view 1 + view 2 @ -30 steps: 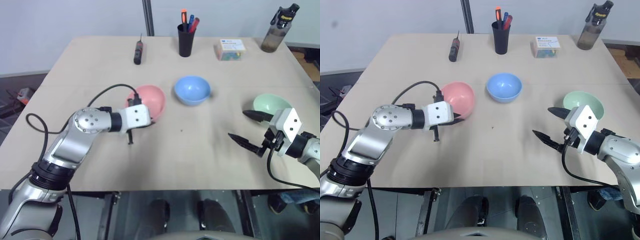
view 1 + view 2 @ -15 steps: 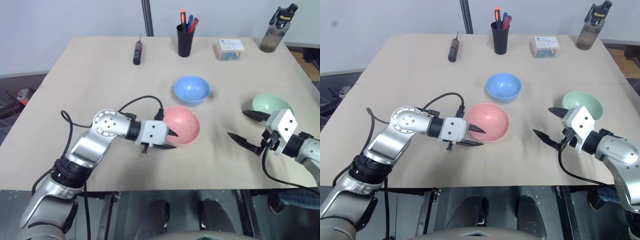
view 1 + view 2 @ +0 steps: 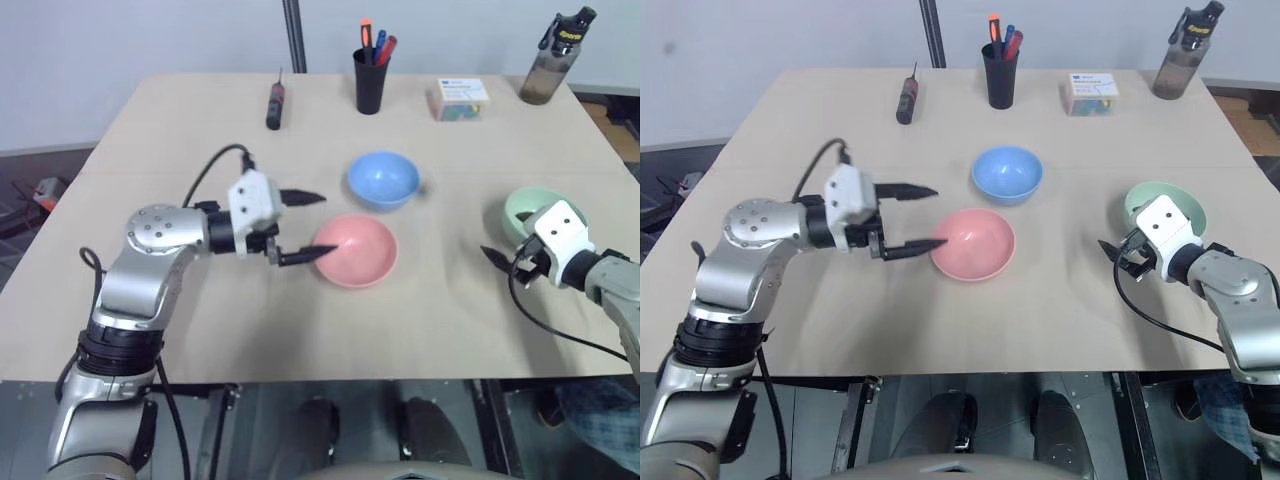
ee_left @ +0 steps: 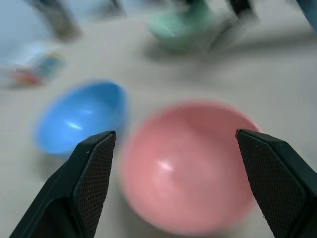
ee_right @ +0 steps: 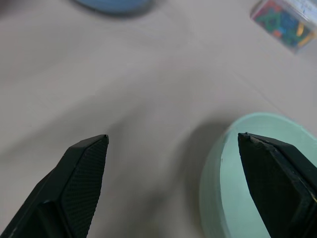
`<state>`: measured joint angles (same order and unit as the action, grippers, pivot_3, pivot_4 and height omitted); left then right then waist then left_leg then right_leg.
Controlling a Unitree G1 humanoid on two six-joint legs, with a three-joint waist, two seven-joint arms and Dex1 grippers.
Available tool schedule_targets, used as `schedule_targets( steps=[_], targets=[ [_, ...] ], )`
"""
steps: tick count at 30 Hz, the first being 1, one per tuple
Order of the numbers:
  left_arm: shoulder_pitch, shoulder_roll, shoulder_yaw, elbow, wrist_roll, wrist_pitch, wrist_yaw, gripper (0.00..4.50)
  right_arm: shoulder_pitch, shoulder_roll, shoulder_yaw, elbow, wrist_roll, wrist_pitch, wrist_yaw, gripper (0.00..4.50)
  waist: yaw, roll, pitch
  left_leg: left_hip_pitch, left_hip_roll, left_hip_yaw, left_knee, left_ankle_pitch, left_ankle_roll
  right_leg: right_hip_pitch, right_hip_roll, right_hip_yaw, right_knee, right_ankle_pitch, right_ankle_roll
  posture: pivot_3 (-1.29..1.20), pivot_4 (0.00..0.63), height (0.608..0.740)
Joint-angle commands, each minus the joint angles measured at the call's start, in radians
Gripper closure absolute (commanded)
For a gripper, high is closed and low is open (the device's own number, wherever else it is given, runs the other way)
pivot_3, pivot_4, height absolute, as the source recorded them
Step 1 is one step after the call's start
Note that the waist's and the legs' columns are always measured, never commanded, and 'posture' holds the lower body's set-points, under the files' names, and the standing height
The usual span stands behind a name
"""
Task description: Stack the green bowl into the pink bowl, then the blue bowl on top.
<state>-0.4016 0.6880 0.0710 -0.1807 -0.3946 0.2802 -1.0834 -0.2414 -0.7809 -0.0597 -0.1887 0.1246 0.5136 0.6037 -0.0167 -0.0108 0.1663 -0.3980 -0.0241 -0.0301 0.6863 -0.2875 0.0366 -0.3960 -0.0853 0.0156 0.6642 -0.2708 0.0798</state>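
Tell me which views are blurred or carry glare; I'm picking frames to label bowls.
Left wrist view: smeared throughout, the green bowl worst, the pink bowl soft-edged with a small highlight. Right wrist view: the green rim reads cleanly, the far box of coloured bits is out of focus. Left and right eye views: even light, soft shadows, all three bowls, the blue bowl included, crisp.

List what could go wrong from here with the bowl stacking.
1. The right claw is open beside the green bowl, one finger at its rim; closing off-centre could tip or push the bowl away.
2. The left claw, open, has a fingertip at the pink bowl; moving it carelessly might nudge the bowl.
3. The blue bowl sits close behind the pink one and could get bumped while the green bowl is carried over.
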Motion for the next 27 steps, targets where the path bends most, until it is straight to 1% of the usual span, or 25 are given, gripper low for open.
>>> schedule_targets(
  steps=[1,4,5,6,7,8,9,10,12,13,14,16,18,20,22,27],
  targets=[
    [0.025,0.004,0.066,-0.055,-0.06,0.009,0.024,0.33,-0.06,0.004,0.015,0.078,-0.032,-0.01,-0.008,0.38,0.006,0.0,0.0,0.0,0.0,0.0,0.0,0.0,0.0,0.0,0.0,0.0,0.0,0.0,0.0,0.0,0.15,0.74],
    [0.045,0.005,0.083,-0.078,-0.093,0.01,0.02,0.31,-0.095,0.01,0.028,0.135,-0.044,-0.018,-0.001,1.31,0.007,0.0,0.0,-0.001,0.0,-0.001,0.0,0.0,0.0,0.0,0.0,-0.001,0.0,0.0,0.0,0.0,0.15,0.74],
    [0.054,0.008,0.1,-0.09,-0.126,0.033,0.018,0.31,-0.115,0.015,0.032,0.159,-0.045,-0.012,0.001,1.44,0.005,0.0,0.0,-0.001,0.0,-0.001,0.0,0.0,0.0,0.0,-0.001,-0.001,-0.001,0.0,0.0,0.0,0.15,0.74],
    [0.06,0.007,0.115,-0.1,-0.151,0.047,0.021,0.31,-0.131,0.017,0.037,0.179,-0.046,-0.011,0.004,1.82,0.003,0.0,0.0,-0.001,0.0,-0.001,0.0,0.0,0.0,0.0,-0.001,0.0,-0.001,0.0,0.0,0.0,0.15,0.74],
    [0.066,0.008,0.125,-0.106,-0.171,0.053,0.02,0.31,-0.142,0.02,0.042,0.193,-0.049,-0.012,0.006,2.31,0.003,0.0,0.0,-0.001,0.0,0.0,0.0,0.0,0.0,0.0,-0.001,0.0,-0.001,0.0,0.0,0.0,0.15,0.74],
    [0.071,0.012,0.129,-0.113,-0.184,0.058,0.015,0.31,-0.148,0.022,0.043,0.201,-0.051,-0.016,0.006,2.58,0.002,0.0,0.0,-0.001,0.0,0.0,0.0,0.0,0.0,0.0,-0.001,0.0,-0.001,0.0,0.0,0.0,0.15,0.74],
    [0.076,0.016,0.131,-0.118,-0.193,0.06,0.011,0.31,-0.153,0.023,0.043,0.208,-0.053,-0.019,0.006,3.04,0.002,0.0,0.0,0.0,0.0,0.0,0.0,0.0,0.0,0.0,0.0,0.0,0.0,0.0,0.0,0.0,0.15,0.74],
    [0.082,0.015,0.139,-0.121,-0.199,0.058,0.014,0.31,-0.157,0.025,0.043,0.21,-0.056,-0.023,0.004,3.36,0.002,0.0,0.0,0.0,0.0,-0.001,0.0,0.0,0.0,0.0,0.0,0.0,0.0,0.0,0.0,0.0,0.15,0.74],
    [0.09,0.021,0.148,-0.122,-0.223,0.069,0.007,0.31,-0.163,0.03,0.039,0.204,-0.059,-0.03,-0.002,4.22,0.002,0.0,0.0,0.0,0.0,0.0,0.0,0.0,0.0,0.0,0.0,0.0,0.0,0.0,0.0,0.0,0.15,0.74],
    [0.092,0.027,0.152,-0.121,-0.233,0.073,0.0,0.31,-0.166,0.031,0.036,0.193,-0.056,-0.03,0.0,4.49,0.002,0.0,0.0,0.0,0.0,0.0,0.0,0.0,0.0,0.0,0.0,0.0,0.0,0.0,0.0,0.0,0.15,0.74],
    [0.093,0.031,0.153,-0.12,-0.243,0.076,-0.009,0.31,-0.165,0.028,0.036,0.179,-0.052,-0.037,0.013,4.49,0.002,0.0,0.0,0.0,0.0,0.0,0.0,0.0,0.0,0.0,0.0,0.0,0.0,0.0,0.0,0.0,0.15,0.74],
    [0.093,0.038,0.161,-0.114,-0.262,0.082,-0.02,0.31,-0.154,0.025,0.04,0.094,-0.003,-0.098,0.091,4.49,0.003,0.0,0.0,0.0,0.0,0.0,0.0,0.0,0.0,0.0,-0.001,0.0,0.0,0.0,0.0,0.0,0.15,0.74],
    [0.096,0.044,0.168,-0.104,-0.272,0.078,-0.03,0.31,-0.15,0.047,0.033,-0.018,0.099,-0.109,0.182,4.49,0.002,0.001,0.0,0.0,0.0,0.0,0.0,0.0,0.0,-0.001,0.0,0.0,0.0,0.0,0.0,0.0,0.15,0.74],
    [0.097,0.045,0.172,-0.084,-0.27,0.067,-0.038,0.31,-0.167,0.07,0.057,-0.136,0.186,-0.073,0.244,4.49,-0.003,0.001,0.0,0.0,0.001,0.0,-0.001,0.0,0.0,-0.001,0.0,0.0,0.0,0.0,0.0,0.0,0.15,0.74],
    [0.092,0.043,0.172,-0.064,-0.261,0.051,-0.041,0.31,-0.212,0.116,0.107,-0.2,0.24,-0.008,0.258,4.49,-0.004,0.001,0.0,0.0,0.002,0.0,-0.001,0.0,0.0,-0.001,0.001,0.0,0.0,0.0,0.0,0.0,0.15,0.74],
    [0.069,0.03,0.16,-0.041,-0.256,0.033,-0.029,0.31,-0.285,0.202,0.28,-0.207,0.231,0.033,0.298,4.49,0.007,0.0,0.0,0.0,0.0,-0.002,0.0,0.0,0.0,0.0,0.0,-0.002,-0.001,0.0,0.0,0.0,0.15,0.74]
  ],
)
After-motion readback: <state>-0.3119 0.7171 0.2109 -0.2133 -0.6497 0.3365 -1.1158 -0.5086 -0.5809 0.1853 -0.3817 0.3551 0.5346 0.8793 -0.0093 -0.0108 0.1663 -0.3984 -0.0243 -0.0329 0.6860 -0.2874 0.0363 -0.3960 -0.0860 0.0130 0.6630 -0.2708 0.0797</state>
